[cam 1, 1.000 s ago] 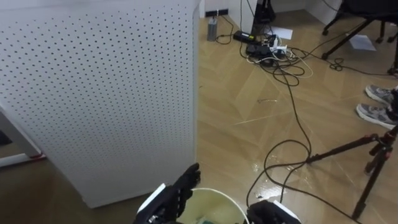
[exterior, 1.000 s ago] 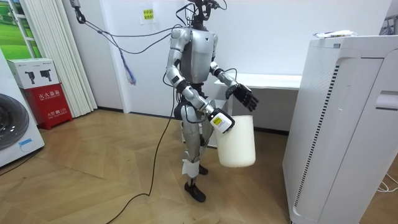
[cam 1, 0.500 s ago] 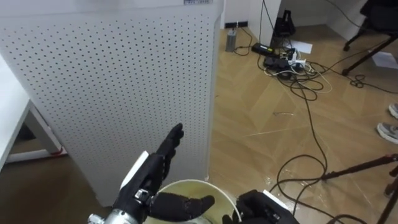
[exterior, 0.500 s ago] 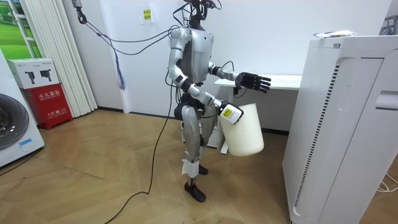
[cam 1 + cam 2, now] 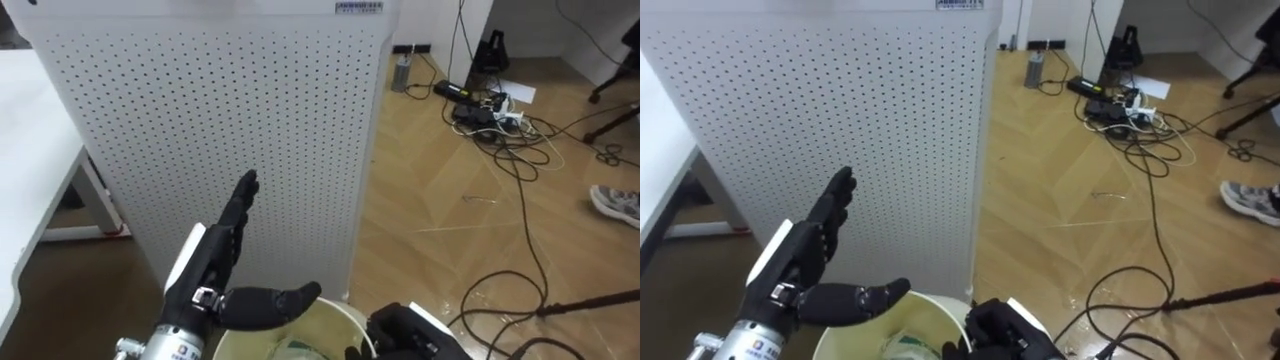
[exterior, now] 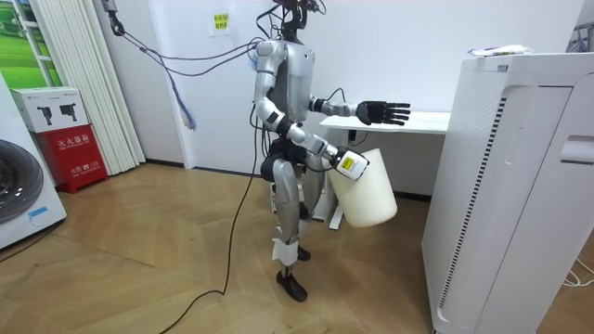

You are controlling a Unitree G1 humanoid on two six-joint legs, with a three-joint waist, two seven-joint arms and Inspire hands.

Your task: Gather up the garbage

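Observation:
A white bin [image 6: 367, 190] hangs tilted at my right side, and my right hand [image 6: 348, 165] is curled over its rim. In the eye views the bin's rim [image 5: 335, 308] lies at the bottom edge, with my dark right hand [image 5: 400, 330] on it and some pale litter [image 5: 902, 345] inside. My left hand [image 5: 215, 265] is raised above the bin, open, fingers straight and thumb spread. In the room view this left hand [image 6: 382, 112] reaches out at chest height over the white table.
A tall white perforated appliance [image 5: 230, 130] stands right in front of me. A white table [image 5: 25, 150] is at my left. Cables and a power strip [image 5: 480, 100] lie on the wood floor at the right, beside a person's shoe [image 5: 615, 203].
My left hand has risen from the bin's mouth to chest height, stretched forward. The bin has come up and tilted. The eye view has shifted, so the appliance sits further right.

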